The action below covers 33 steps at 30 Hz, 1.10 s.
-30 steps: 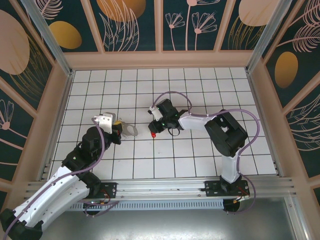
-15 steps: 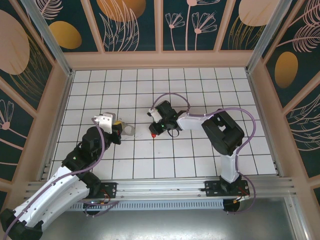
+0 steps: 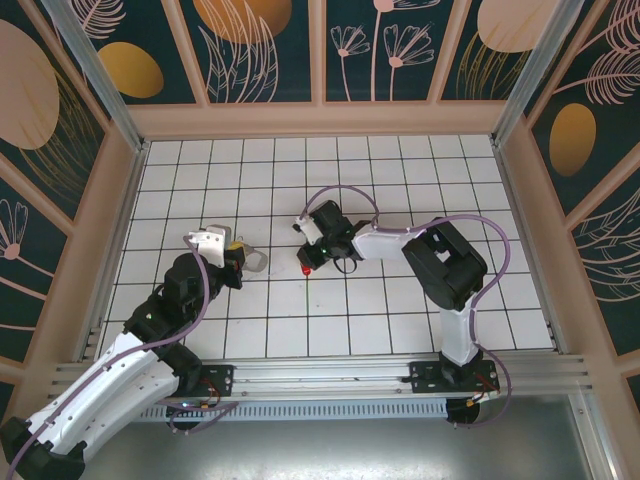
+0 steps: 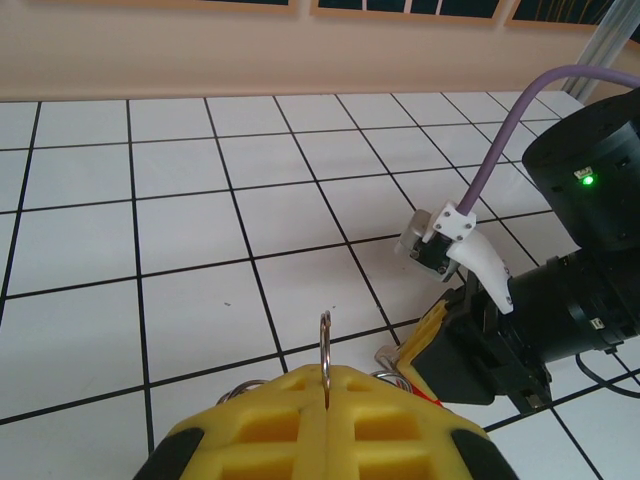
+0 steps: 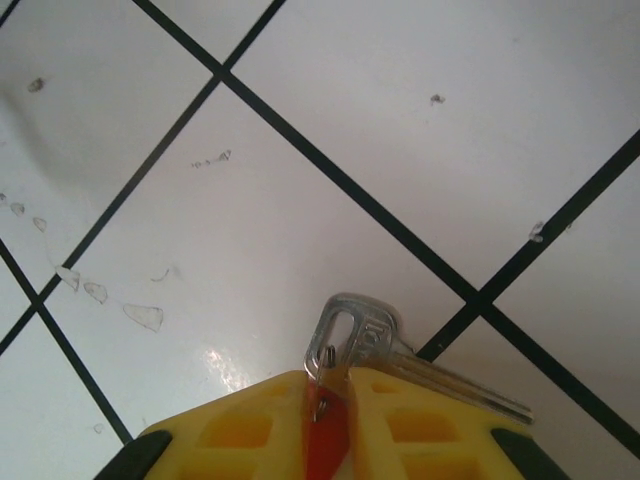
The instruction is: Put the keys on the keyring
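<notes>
keyring [image 3: 256,260] left, held up, key [image 3: 306,268] right, on table [image 3: 400,170]

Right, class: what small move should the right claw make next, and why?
Probably close a little: the right claw is part open around the red key head down at the tile, while the left claw holds the ring upright, apart from it, so the key needs gripping first.

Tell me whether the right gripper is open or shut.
Part open around the red key: the right gripper has its yellow pads on both sides of the red head.
</notes>
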{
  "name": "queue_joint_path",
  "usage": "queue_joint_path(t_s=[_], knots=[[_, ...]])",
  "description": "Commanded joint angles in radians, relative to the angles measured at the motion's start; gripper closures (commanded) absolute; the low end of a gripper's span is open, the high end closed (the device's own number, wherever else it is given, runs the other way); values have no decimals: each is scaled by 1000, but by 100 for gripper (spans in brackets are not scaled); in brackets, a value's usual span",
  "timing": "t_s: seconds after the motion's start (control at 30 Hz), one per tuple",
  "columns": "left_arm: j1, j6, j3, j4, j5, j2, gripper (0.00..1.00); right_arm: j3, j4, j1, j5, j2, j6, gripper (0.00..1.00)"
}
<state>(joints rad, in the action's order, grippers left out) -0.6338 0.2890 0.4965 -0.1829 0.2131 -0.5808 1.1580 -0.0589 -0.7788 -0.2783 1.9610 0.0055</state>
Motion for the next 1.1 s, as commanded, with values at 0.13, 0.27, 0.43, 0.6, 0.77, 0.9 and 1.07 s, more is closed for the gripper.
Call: queue_joint_path(t_s=[0.13, 0.27, 0.43, 0.6, 0.77, 0.9, 1.07], knots=[[5, -21, -1, 46, -15, 1, 100, 32, 8, -10, 7, 18, -10, 87], [5, -21, -1, 46, -15, 1, 100, 31, 8, -10, 2, 24, -10, 88], [4, -19, -3, 46, -17, 2, 100, 29, 13, -10, -5, 23, -12, 93], [6, -20, -3, 45, -15, 2, 100, 23, 15, -10, -11, 24, -13, 92], [5, -20, -2, 45, -16, 2, 100, 17, 26, -10, -27, 24, -13, 87], [5, -19, -3, 43, -14, 5, 100, 16, 26, -9, -27, 26, -15, 90], [5, -21, -3, 45, -14, 4, 100, 12, 27, -4, -25, 23, -16, 91]])
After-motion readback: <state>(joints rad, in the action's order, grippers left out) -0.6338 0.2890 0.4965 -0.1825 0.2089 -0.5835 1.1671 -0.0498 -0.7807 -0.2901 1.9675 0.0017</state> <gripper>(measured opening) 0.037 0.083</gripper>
